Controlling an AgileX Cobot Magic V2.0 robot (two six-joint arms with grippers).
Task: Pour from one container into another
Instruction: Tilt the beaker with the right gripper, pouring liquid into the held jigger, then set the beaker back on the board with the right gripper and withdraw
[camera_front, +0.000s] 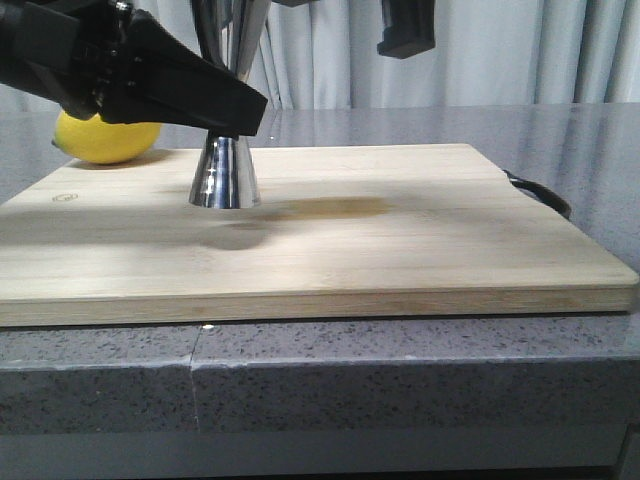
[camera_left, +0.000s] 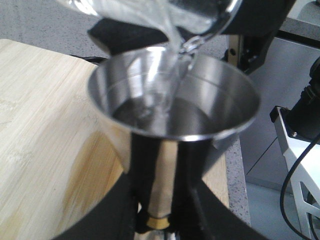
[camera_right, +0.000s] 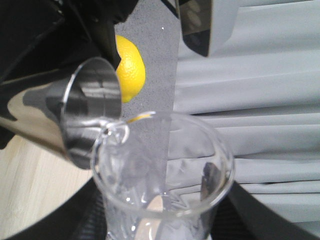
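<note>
Pale curtains close the background above a grey speckled counter (camera_front: 420, 375) that carries a wooden cutting board (camera_front: 400, 240) across the middle of the front view. Left of centre above the board hangs the steel jigger (camera_front: 224, 172), its flared base clear of the wood; the left gripper (camera_front: 215, 100) reaches in from the upper left and clasps it at the waist, holding it up off the board while it is filled. In the left wrist view the dark fingers (camera_left: 195, 205) flank the narrow gold-banded waist at lower centre, closed against it. Above the jigger's rim, at the top of that frame, the glass beaker (camera_left: 165, 12) is tilted spout-down, and a clear stream (camera_left: 172, 55) runs from it into the jigger's cup, where liquid already pools. The right wrist view shows the beaker's mouth at lower centre, its spout meeting the jigger's rim; the right gripper (camera_right: 165, 227) holds the beaker from below, fingers largely hidden by the glass. A lemon (camera_front: 105, 138) lies at upper left, on the board's back left corner and clear of the pour.
</note>
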